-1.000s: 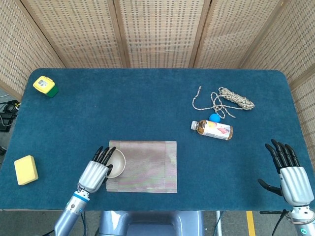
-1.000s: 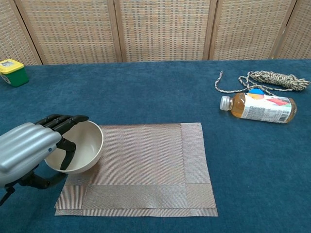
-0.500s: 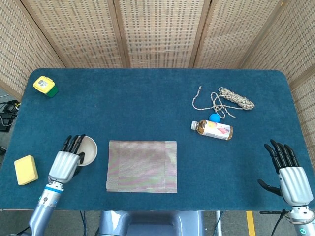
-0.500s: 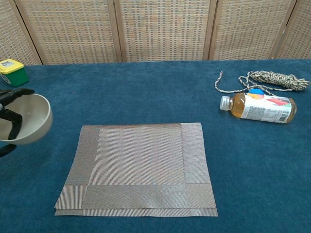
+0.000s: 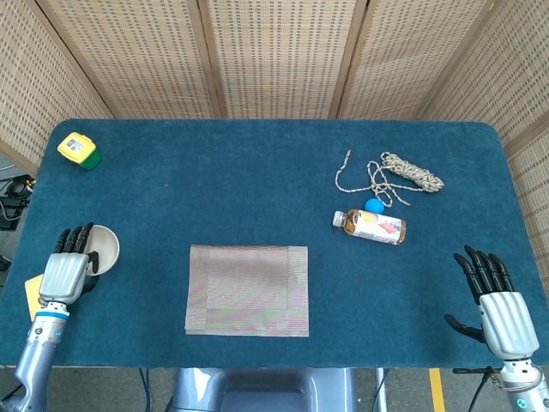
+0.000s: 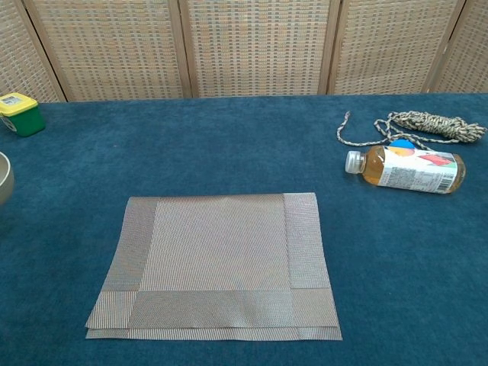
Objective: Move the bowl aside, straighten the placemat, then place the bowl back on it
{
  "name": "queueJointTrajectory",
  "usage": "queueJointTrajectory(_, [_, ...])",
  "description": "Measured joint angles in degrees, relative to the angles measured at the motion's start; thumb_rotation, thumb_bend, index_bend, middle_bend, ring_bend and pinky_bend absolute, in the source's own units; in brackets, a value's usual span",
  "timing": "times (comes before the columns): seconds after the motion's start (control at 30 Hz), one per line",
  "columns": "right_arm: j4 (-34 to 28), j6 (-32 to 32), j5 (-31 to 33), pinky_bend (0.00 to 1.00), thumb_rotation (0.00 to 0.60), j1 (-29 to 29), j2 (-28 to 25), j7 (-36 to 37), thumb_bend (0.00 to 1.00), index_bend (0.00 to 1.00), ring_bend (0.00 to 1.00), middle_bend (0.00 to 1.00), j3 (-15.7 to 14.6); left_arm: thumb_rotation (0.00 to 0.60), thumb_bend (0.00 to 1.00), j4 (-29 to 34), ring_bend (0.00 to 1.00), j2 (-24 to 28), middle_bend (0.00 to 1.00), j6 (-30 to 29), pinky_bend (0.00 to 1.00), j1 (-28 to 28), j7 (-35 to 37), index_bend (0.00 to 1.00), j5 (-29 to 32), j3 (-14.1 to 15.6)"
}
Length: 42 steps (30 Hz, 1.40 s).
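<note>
My left hand (image 5: 63, 273) holds the cream bowl (image 5: 104, 249) by its rim at the table's left edge, well left of the placemat. In the chest view only a sliver of the bowl (image 6: 4, 177) shows at the left border. The woven beige placemat (image 5: 248, 289) lies flat near the front middle, its bottom part folded over itself; in the chest view the placemat (image 6: 217, 261) is bare. My right hand (image 5: 497, 311) hovers open at the front right corner, fingers spread, holding nothing.
A yellow sponge (image 5: 33, 293) lies just under my left hand. A green tub with a yellow lid sits back left. A drink bottle (image 5: 371, 227), a blue cap (image 5: 374, 205) and a coiled rope (image 5: 403, 172) lie right of centre.
My left hand has carried the bowl off the placemat and leftward to the table's left edge. The placemat now lies bare. The right hand has barely moved.
</note>
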<state>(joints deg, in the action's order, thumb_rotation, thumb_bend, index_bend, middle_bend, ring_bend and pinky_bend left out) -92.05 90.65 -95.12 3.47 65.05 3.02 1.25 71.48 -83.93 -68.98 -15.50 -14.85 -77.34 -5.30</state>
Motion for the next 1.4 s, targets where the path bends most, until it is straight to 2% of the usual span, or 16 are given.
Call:
queueJointTrajectory(0.23, [0.12,0.17,0.18,0.0,0.6,-0.06,-0.13,0.56,0.13,0.0,0.0,0.0,0.14,0.6,0.32,-1.62,0.0,-1.04,0.0,1.48,0.0,0.0,-0.5,0.52,1.57,1.06])
queueJointTrajectory(0.3, [0.13,0.14,0.14,0.0,0.6,-0.04,-0.1,0.56,0.13,0.0,0.0,0.0,0.12,0.6,0.24,-1.46,0.0,-0.76,0.0,1.55,0.0,0.04,-0.66,0.42,1.76,1.14])
queueJointTrajectory(0.37, [0.15,0.16,0.09,0.0,0.6,-0.05,-0.09,0.54,0.13,0.0,0.0,0.0,0.1,0.6,0.2,-1.0,0.0,-0.29,0.0,1.42,0.0,0.14,-0.61,0.33,1.82,1.21])
queueJointTrajectory(0.5, [0.14,0.33,-0.04,0.0,0.6,-0.1,-0.09,0.59,0.13,0.0,0.0,0.0,0.08,0.6,0.19,0.63,0.0,0.99,0.0,0.38,0.0,0.48,0.23,0.17,1.39,1.31])
queueJointTrajectory(0.57, [0.15,0.37,-0.08,0.0,0.6,-0.11,-0.09,0.59,0.13,0.0,0.0,0.0,0.07,0.6,0.19,2.1,0.0,1.97,0.0,-0.69,0.0,0.74,0.97,0.14,0.77,1.35])
queueJointTrajectory(1.0, [0.08,0.17,-0.14,0.0,0.6,-0.06,-0.12,0.55,0.13,0.0,0.0,0.0,-0.03,0.6,0.19,11.42,0.0,6.12,0.0,-7.77,0.0,2.21,2.94,0.17,-6.87,3.16])
queueJointTrajectory(1.17, [0.04,0.21,-0.01,0.0,0.6,-0.1,-0.33,0.95,0.13,0.0,0.0,0.0,0.02,0.6,0.19,14.23,0.0,4.88,0.0,-8.5,0.0,2.25,-0.44,0.17,-10.9,5.74])
queueJointTrajectory(1.4, [0.06,0.15,0.08,0.0,0.6,-0.07,-0.64,1.68,0.13,0.0,0.0,0.0,0.04,0.6,0.19,15.83,0.0,0.37,0.0,-6.05,0.0,1.83,-6.26,0.14,-12.94,8.58])
